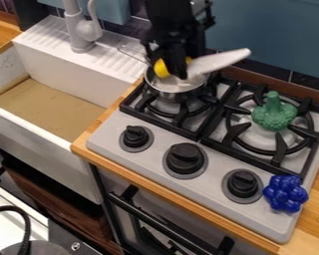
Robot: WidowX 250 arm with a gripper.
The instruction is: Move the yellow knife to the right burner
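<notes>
The right burner (237, 130) is obstructed at its middle by a green broccoli toy (274, 117). A metal pot (169, 90) blocks the left burner (182, 119). Passage exists above the front panel (149, 164), over its knobs (185, 158); a blue toy cluster (285, 193) obstructs the right corner.
</notes>
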